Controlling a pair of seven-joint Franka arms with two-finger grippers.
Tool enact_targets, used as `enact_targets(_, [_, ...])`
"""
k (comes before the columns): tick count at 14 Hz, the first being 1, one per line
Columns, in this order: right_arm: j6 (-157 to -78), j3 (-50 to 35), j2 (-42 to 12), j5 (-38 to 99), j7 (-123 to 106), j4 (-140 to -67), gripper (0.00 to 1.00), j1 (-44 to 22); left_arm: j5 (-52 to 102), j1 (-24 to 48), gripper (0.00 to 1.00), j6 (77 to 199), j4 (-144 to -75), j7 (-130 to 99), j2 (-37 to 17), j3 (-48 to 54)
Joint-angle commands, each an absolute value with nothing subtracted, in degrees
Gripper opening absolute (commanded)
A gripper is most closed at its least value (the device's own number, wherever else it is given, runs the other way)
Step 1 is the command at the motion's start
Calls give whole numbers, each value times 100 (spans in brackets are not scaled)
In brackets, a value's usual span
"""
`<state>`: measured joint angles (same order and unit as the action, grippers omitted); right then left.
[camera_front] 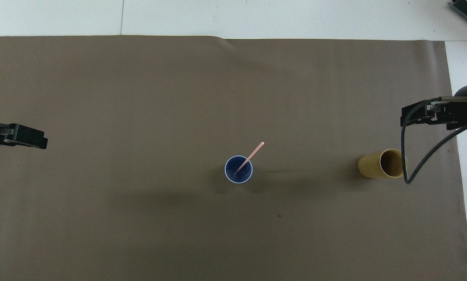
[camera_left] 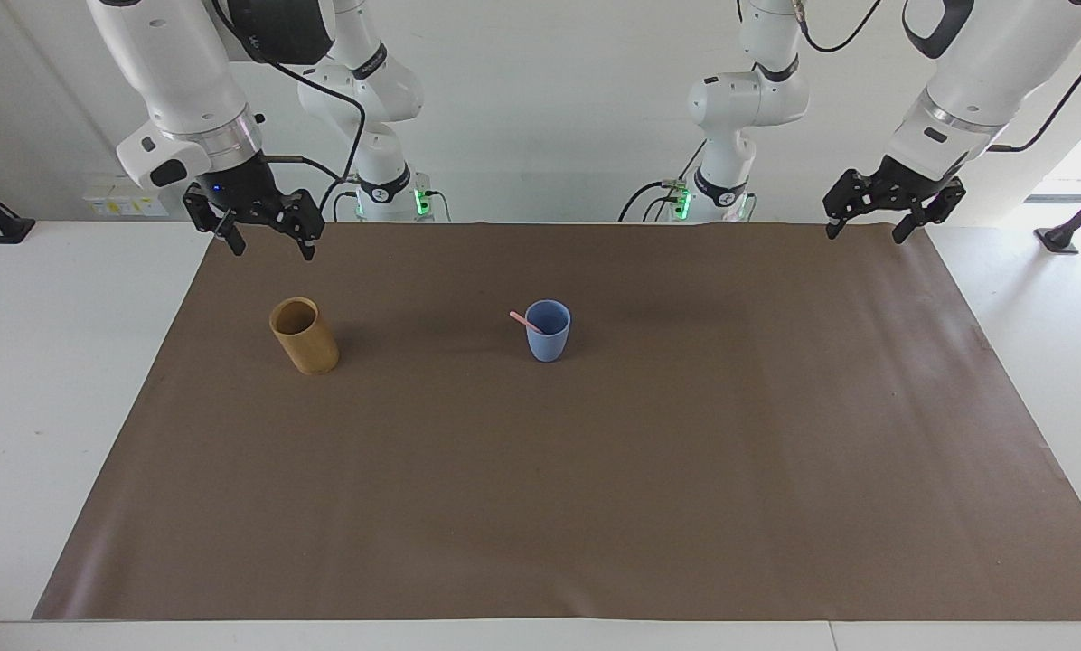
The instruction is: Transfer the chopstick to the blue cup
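The chopstick [camera_left: 524,320] stands tilted in the blue cup [camera_left: 548,332] at mid-mat [camera_left: 595,470], its top leaning out over the rim toward the right arm's end. The right claw [camera_left: 266,237] hangs open and empty in the air over the mat's edge at its own end; the wooden cup [camera_left: 304,336] stands upright on the mat near it, and the blue cup well apart from it. The left claw [camera_left: 868,223] waits open and empty over the mat's edge at its own end, well apart from both cups.
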<state>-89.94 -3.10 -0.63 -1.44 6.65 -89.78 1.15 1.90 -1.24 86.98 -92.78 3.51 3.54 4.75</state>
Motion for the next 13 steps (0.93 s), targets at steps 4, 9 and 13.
enact_targets(4, [-9211, -343, 97, -44, 598, -9185, 100, 176, 272, -246, 100, 8657, -9352, 404, 457, 536])
enact_targets(9, [-9263, -351, 114, -44, 519, -9229, 100, 176, 272, -246, 100, 8657, -9352, 404, 457, 536])
enact_targets(13, [-9369, -352, 123, -44, 527, -9264, 100, 176, 272, -246, 100, 8657, -9352, 404, 457, 536])
